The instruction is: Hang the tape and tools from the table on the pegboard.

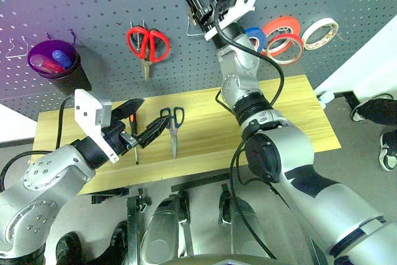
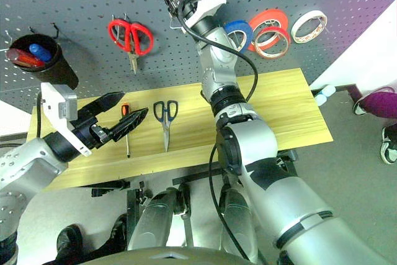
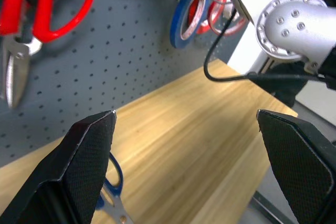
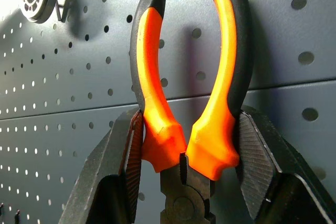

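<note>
Grey pegboard [image 1: 93,4] fills the wall, dotted with even rows of holes; no brand, label or writing can be read on it or on anything else. Below it runs the light wood table [image 1: 298,110].

Right gripper [image 4: 184,145] is raised against the board, its two black fingers [image 4: 113,171] clamped on the pliers [image 4: 184,77] just above the pivot, one pad on the outer side of each orange-and-black handle. The handles spread upward past the fingertips, right in front of the board.

Left gripper [image 2: 118,116] hangs over the table's left part, jaws spread wide, nothing between them. The screwdriver [image 2: 126,131] lies on the wood beneath its fingers, orange end toward the board; the dark-handled scissors [image 2: 165,119] lie a little further to the right, points toward the table's near edge.

On the board: red-handled scissors [image 1: 147,44] above the left fingers; beside the right arm a blue roll [image 2: 239,32], a solid red roll [image 2: 273,20], the thin red-rimmed tape [image 2: 273,43] and a pale roll [image 2: 309,26]. A purple cup [image 1: 53,60] hangs far left.
</note>
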